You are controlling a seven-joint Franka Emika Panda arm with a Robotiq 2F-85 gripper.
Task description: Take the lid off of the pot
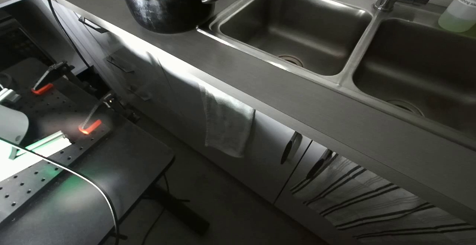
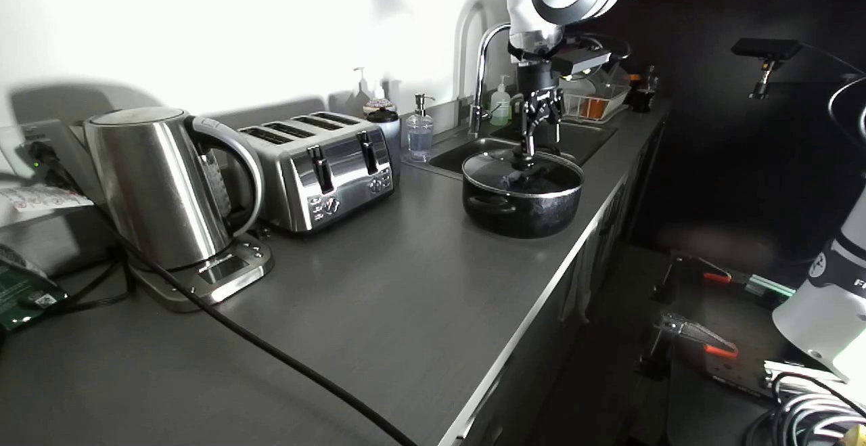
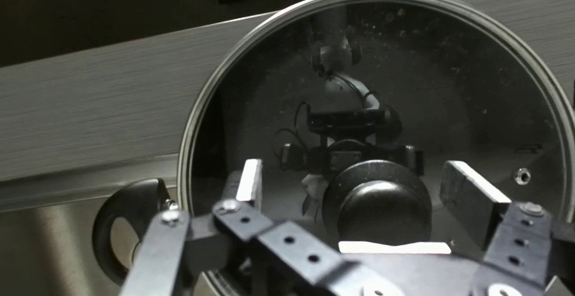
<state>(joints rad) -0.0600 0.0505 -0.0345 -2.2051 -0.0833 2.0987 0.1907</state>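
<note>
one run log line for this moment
gripper: open, knob between fingers in wrist view, gaps both sides | lid: on pot | pot: on counter beside sink | lid removal: not yet done

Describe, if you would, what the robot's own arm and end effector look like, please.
The arm is white with smooth, rounded segments; a dark band near its base carries a round emblem and lettering cut off by the picture's edge. The end effector is black and grey, with metal bars dotted with holes and two flat, rectangular pads.
</note>
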